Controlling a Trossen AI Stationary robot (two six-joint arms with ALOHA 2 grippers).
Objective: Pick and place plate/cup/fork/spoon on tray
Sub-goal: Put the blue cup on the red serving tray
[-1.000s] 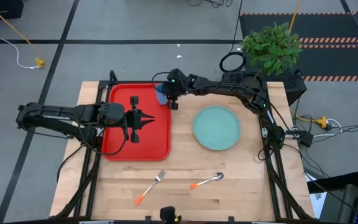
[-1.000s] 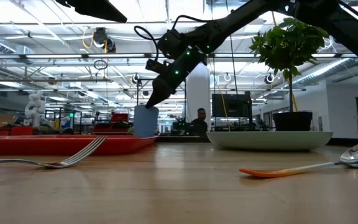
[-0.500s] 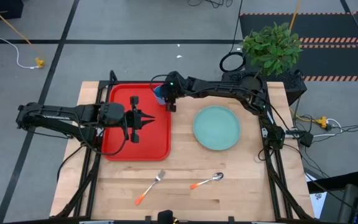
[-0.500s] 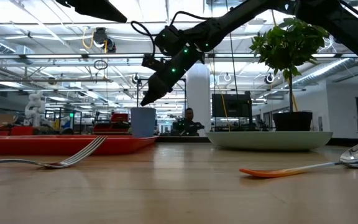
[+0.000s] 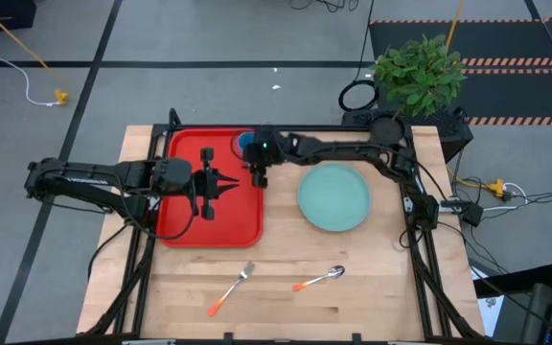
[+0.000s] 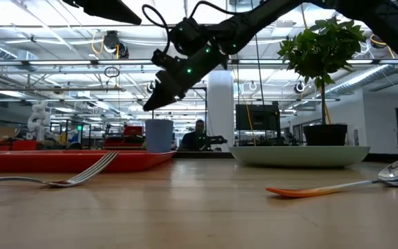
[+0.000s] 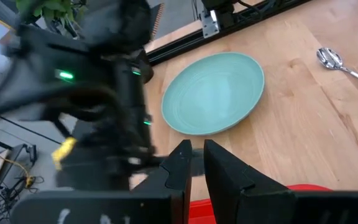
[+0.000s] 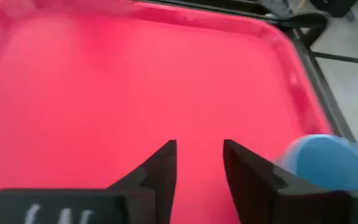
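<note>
Blue, smooth and cylindrical, the cup (image 5: 245,144) stands upright in the red tray's (image 5: 185,216) far corner; I see my right tool (image 5: 258,179) beside it, fingers parted (empty). Left tool (image 5: 230,187) hovers mid-tray, narrowly parted.

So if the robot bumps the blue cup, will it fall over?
Probably not easily. The cup stands upright on the tray, short and about as wide as tall. It looks small and light, so a bump would likely slide it.

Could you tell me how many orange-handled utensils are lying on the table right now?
2. The fork lies on the bare wood at the near edge, below the red tray; the spoon lies just to its right, below the plate. Neither is on the tray.
</note>
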